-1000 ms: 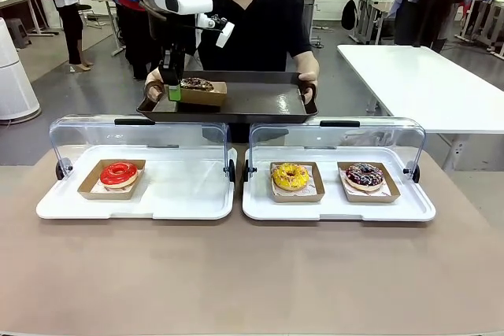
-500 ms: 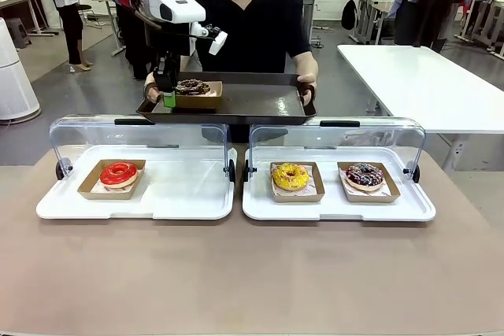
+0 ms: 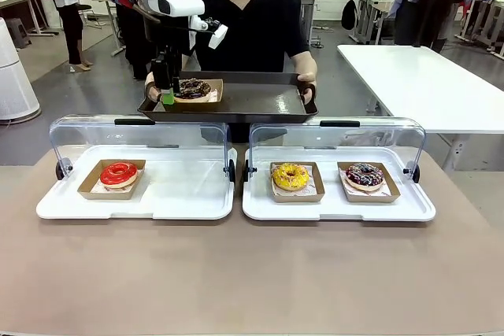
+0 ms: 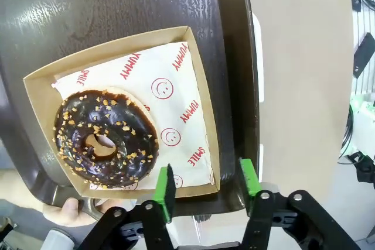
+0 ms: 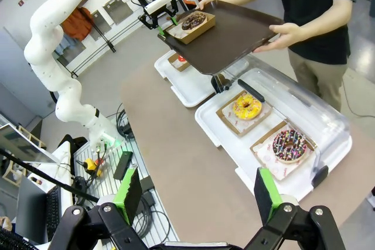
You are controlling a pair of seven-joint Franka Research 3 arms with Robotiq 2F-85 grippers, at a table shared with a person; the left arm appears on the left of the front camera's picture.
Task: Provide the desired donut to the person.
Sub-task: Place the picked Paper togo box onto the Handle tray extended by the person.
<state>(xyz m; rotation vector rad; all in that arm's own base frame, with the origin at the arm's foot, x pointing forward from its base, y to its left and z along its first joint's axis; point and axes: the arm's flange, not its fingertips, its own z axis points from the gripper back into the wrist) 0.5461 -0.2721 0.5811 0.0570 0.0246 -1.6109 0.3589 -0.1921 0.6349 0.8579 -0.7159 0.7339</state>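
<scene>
A chocolate donut [image 3: 193,86] [image 4: 105,144] with nut crumbs lies on printed paper in a cardboard box [image 4: 196,95]. The box rests on the left end of a dark tray [image 3: 260,101] [image 4: 117,4]. The person [image 3: 260,13] in a black T-shirt holds that tray in both hands at the far side of the table. My left gripper [image 3: 168,92] [image 4: 208,185] stands open just above the box's near edge, one green finger over the box wall and the other over the tray's rim, gripping nothing. My right gripper [image 5: 196,194] hangs open high over the table's near side.
Two white display trays with raised clear lids sit on the brown table. The left one [image 3: 181,194] holds a red donut [image 3: 118,173]. The right one [image 3: 331,206] holds a yellow donut [image 3: 290,176] and a dark sprinkled donut [image 3: 364,175]. A white table [image 3: 425,76] stands at the far right.
My left gripper has opened and let go of the cardboard box, which now rests on the person's tray. The gripper has barely moved.
</scene>
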